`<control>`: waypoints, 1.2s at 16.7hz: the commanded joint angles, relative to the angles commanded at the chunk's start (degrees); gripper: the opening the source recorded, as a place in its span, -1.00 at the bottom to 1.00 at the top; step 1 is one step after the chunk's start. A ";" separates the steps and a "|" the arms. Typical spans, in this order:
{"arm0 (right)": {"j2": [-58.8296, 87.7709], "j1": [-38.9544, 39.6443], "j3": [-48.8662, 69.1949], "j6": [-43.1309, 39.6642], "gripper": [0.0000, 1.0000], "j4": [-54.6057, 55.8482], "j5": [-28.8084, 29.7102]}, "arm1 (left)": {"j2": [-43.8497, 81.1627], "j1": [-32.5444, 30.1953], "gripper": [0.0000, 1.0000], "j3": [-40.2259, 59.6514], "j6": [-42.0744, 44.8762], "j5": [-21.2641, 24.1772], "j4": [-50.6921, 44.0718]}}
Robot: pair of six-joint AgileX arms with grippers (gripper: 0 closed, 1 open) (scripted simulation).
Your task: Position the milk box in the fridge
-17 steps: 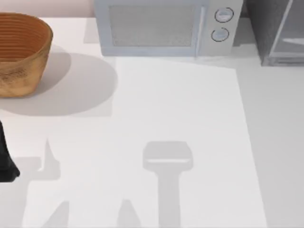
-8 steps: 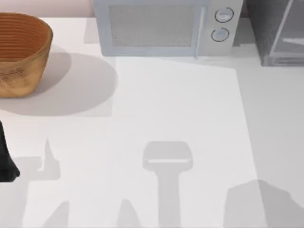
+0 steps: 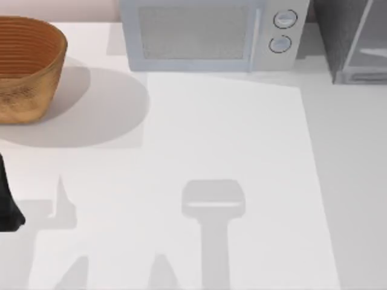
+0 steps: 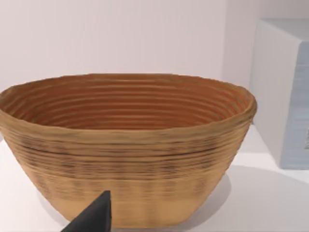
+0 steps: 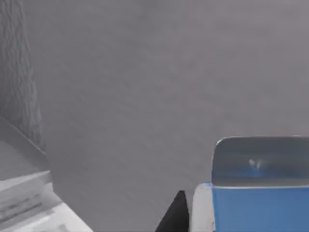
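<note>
The milk box (image 5: 260,203) appears close up in the right wrist view, with its blue upper part and pale folded top. It stands in front of the fridge's plain dark grey wall (image 5: 145,96). A dark part of my right gripper (image 5: 176,215) sits right beside the box's white side; whether they touch is unclear. In the top view the fridge (image 3: 354,42) stands at the back right corner, cut off by the picture's edge, with its pale-framed door. My left gripper (image 3: 7,208) is parked at the table's left edge.
A silver microwave (image 3: 211,33) with two round knobs stands at the back middle, just left of the fridge. A woven brown basket (image 3: 27,66) sits at the back left, straight ahead of the left gripper (image 4: 96,215). A pale ledge (image 5: 29,203) lies near the fridge wall.
A dark shadow that lay on the table's front right half a second ago is gone. The left arm, basket and microwave have not moved.
</note>
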 joint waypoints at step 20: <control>-11.80 32.34 -4.15 -1.38 -1.00 -6.93 -7.12 | 0.00 0.00 1.00 0.00 0.00 0.00 0.00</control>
